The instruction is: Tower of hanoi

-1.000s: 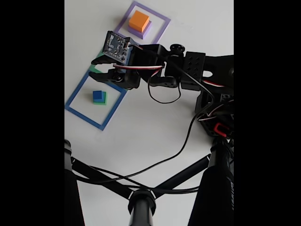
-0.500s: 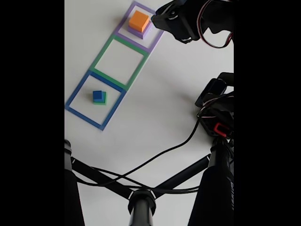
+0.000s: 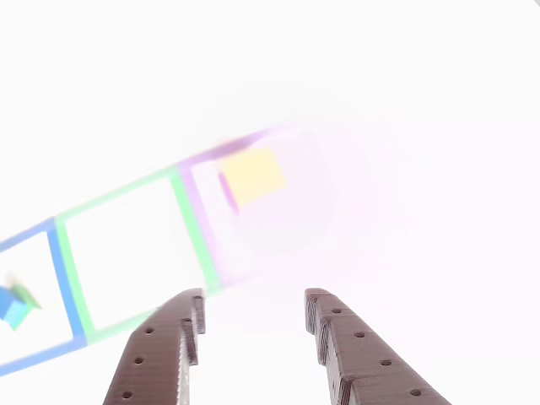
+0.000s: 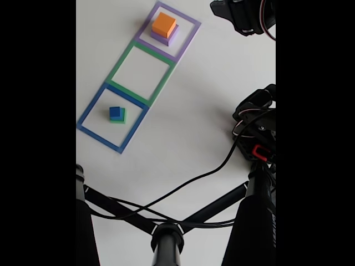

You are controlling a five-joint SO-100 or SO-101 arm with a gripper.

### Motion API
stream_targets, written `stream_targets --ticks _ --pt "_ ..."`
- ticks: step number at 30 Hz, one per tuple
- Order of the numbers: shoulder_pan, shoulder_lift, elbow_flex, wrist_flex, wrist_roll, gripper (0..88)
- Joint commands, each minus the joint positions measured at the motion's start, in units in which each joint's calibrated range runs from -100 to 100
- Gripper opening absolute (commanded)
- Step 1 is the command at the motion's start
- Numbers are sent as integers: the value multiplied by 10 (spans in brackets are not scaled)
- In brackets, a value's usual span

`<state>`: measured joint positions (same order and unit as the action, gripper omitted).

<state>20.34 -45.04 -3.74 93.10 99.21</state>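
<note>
Blocks sit in two short stacks on my bench (image 4: 183,111): the orange cube (image 4: 165,24) rests on the pale-purple slab (image 4: 166,39) inside the purple outline (image 4: 191,34), and the small blue cube (image 4: 115,112) rests on the green cube (image 4: 120,118) inside the blue outline (image 4: 100,133), with the green outline (image 4: 126,56) between them bare. I read that as a mid-game layout, each smaller piece lying on a larger one as the rules demand. My gripper (image 3: 253,308) hangs with its jaws spread wide and nothing between them, aimed toward the orange cube's end of the row. Glare washes out the other view, so the orange cube (image 3: 253,175) reads pale yellow and the slab beneath melts into haze; the blue-and-green stack (image 3: 17,305) is cut by the left edge. In the fixed view the arm (image 4: 244,16) is cropped at the top corner.
</note>
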Motion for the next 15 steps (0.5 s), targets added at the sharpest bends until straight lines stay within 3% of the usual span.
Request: stream_targets --ticks 1,15 --pt "16 -47 146 -123 8 206" --pt "85 -101 579 -576 8 385"
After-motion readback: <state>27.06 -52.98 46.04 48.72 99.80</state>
